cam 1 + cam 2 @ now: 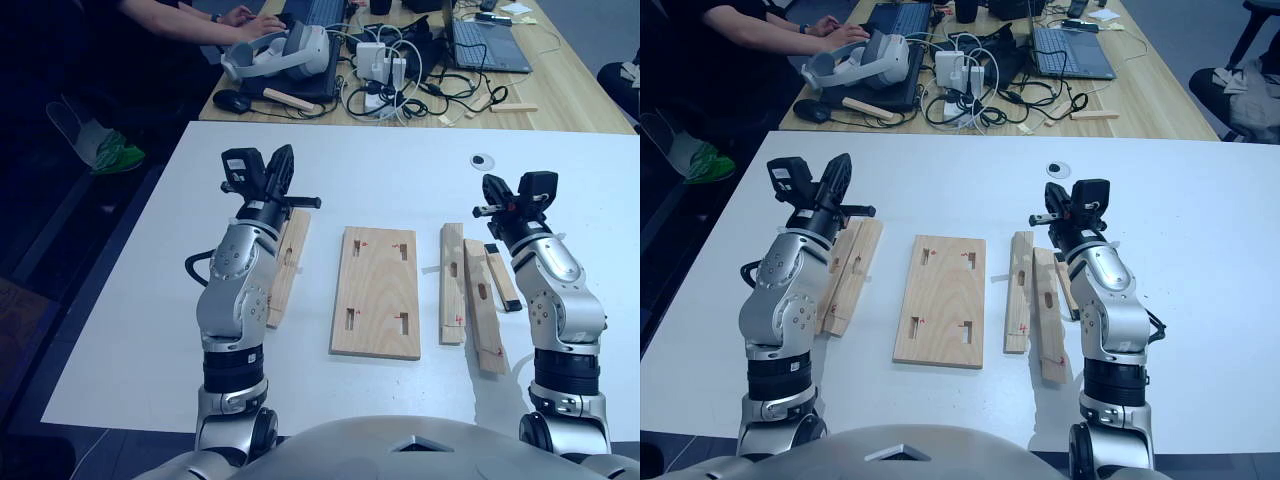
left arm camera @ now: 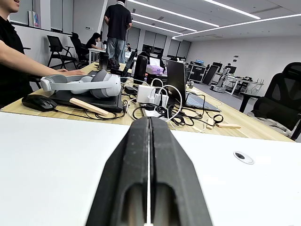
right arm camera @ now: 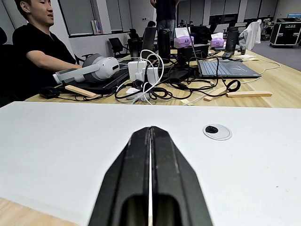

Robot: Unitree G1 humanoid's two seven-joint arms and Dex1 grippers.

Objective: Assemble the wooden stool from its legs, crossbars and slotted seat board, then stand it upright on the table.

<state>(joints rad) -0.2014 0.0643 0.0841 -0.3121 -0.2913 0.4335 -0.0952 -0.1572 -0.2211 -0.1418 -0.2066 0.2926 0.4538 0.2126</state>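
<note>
Both the black left gripper (image 2: pixel 149 125) and right gripper (image 3: pixel 150 133) are pressed closed, empty; the pale flat four-slotted plywood seat board (image 1: pixel 377 290) is laid on the white table (image 1: pixel 400 170) between them; wooden legs (image 1: pixel 452 283) are partly hidden by arms.

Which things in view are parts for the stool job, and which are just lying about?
Job: slotted seat board; wooden pieces at the left; wooden pieces at the right. All lie flat on the white table.

Lying about: headset, mouse, laptop and cables on the far desk; round cap on the white table.
</note>
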